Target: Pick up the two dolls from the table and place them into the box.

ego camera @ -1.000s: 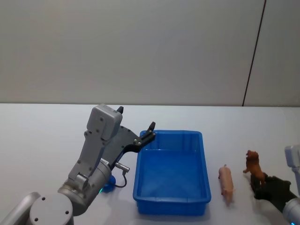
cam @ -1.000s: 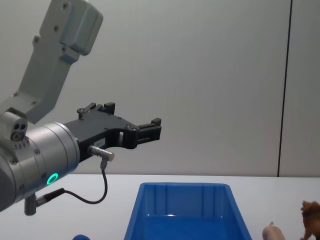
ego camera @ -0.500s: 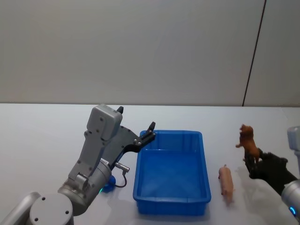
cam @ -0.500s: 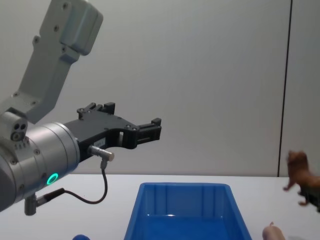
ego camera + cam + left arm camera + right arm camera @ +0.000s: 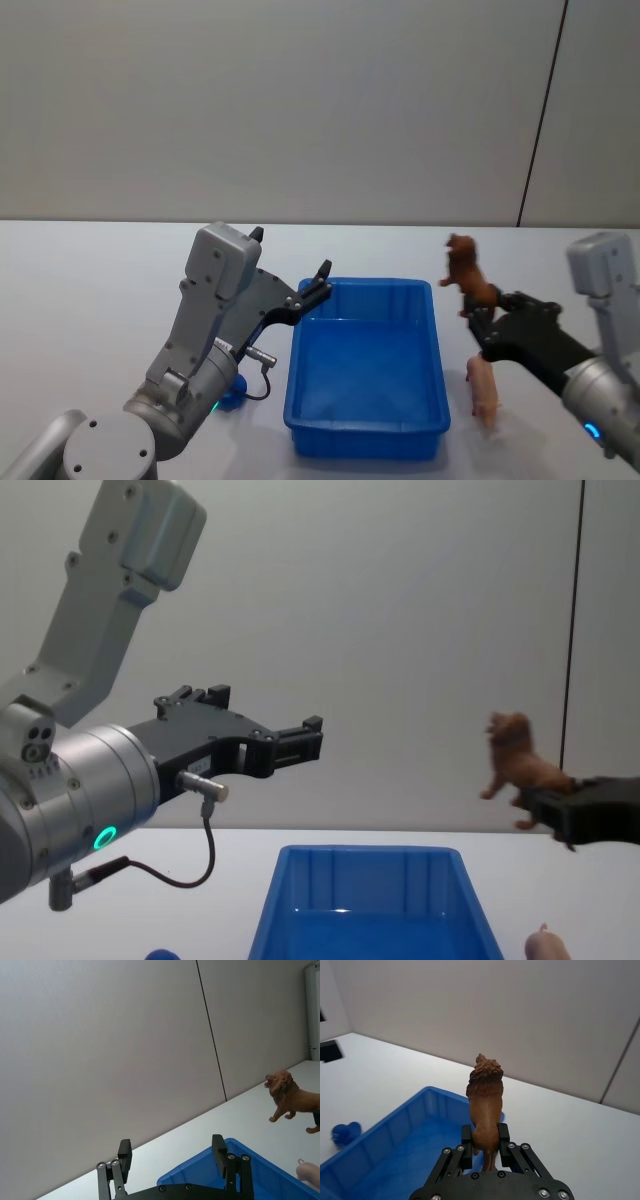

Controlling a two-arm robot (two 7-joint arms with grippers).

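Now r. tool point(image 5: 479, 318) pinching brown lion doll point(image 5: 466, 272), lifted higher, nearer box point(image 5: 365, 447), l. tool point(image 5: 171, 1154) spread, unmoved.

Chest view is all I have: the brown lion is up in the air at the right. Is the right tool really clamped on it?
Observer: Yes. The right wrist view shows the right tool shut on the lion, gripping its hindquarters from both sides.
Operator: Is it above the box yet?
Observer: Seemingly not; in the head view it hangs just right of the box's far right corner.
Operator: Where is the blue toy?
Observer: On the table, left of the box, under the parked left arm.
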